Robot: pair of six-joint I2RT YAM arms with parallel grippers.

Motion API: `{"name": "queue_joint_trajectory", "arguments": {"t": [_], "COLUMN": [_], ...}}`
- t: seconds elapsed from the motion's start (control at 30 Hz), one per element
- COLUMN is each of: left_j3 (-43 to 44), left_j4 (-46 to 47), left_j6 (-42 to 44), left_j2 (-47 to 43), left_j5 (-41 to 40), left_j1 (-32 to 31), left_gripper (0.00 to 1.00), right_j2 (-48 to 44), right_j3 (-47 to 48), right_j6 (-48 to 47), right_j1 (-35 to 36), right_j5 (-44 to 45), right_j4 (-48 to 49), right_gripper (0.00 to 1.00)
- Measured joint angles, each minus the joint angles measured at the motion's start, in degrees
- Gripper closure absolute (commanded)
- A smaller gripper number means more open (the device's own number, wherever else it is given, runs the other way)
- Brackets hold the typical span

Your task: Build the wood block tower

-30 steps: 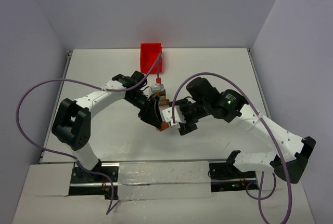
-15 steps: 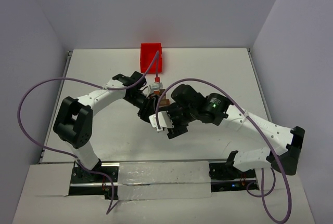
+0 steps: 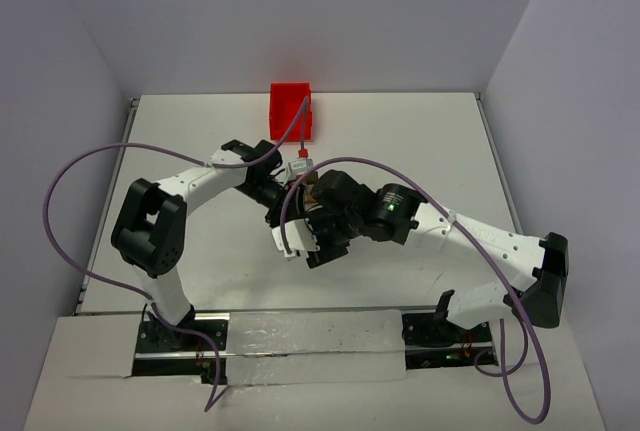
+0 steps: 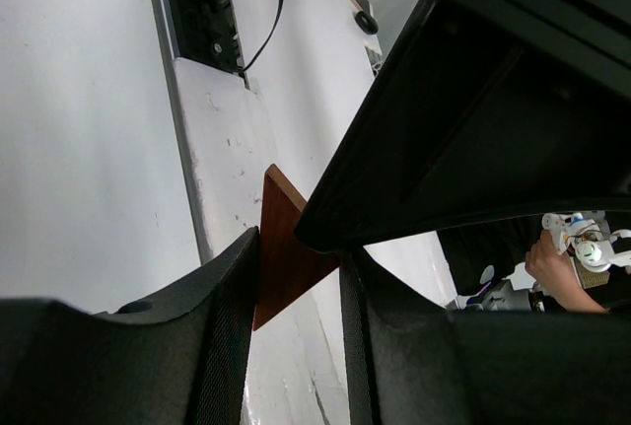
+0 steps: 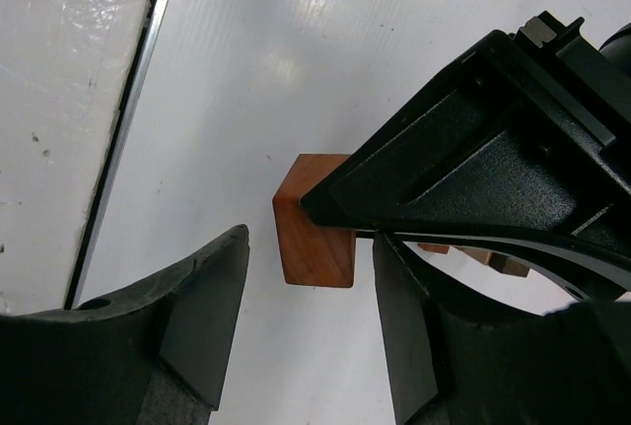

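A reddish-brown wood block [image 5: 315, 223] hangs well above the white table, and my left gripper [image 4: 299, 277] is shut on it; its left edge presses the left finger [image 4: 222, 336]. In the right wrist view the black left gripper body [image 5: 473, 149] covers the block's top and right. My right gripper [image 5: 311, 247] is open, its fingertips either side of that block with a clear gap on the left. More small blocks [image 5: 508, 265] of the wood block tower peek out under the left gripper. In the top view both grippers [image 3: 285, 209] [image 3: 296, 226] crowd together mid-table and hide the tower.
A red bin [image 3: 291, 111] stands at the table's far edge behind the grippers. Purple cables [image 3: 100, 166] loop over both arms. A metal rail and a plastic-covered strip [image 3: 310, 336] run along the near edge.
My right arm has swung left until its gripper meets the left gripper, and its jaws have narrowed. The left arm has shifted only slightly, still holding the block.
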Motion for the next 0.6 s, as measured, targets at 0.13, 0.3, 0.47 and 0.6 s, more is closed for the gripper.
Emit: {"name": "queue_joint_trajectory", "arguments": {"t": [0.13,0.3,0.47,0.6], "left_j3": [0.42,0.52,1.13,1.36], "left_j4": [-1.63,-2.49,-4.27,-5.52], "left_j6": [1.58,2.54,4.35,5.8], "left_j2": [0.44,0.46,0.88,1.09], "left_j5": [0.04,0.22,0.32,0.34], "left_j1": [0.13,0.17,0.28,0.34], "left_gripper": [0.89,0.89,0.89,0.88], "right_j2": [0.26,0.26,0.47,0.71], "right_j3": [0.0,0.0,0.0,0.0], "right_j6": [0.25,0.45,0.67,0.98], "right_j1": [0.02,0.02,0.02,0.02], "right_j5": [0.72,1.22,1.43,1.44], "right_j4": [0.78,1.46,1.75,1.76], "right_gripper": [0.45,0.46,0.46,0.46]}}
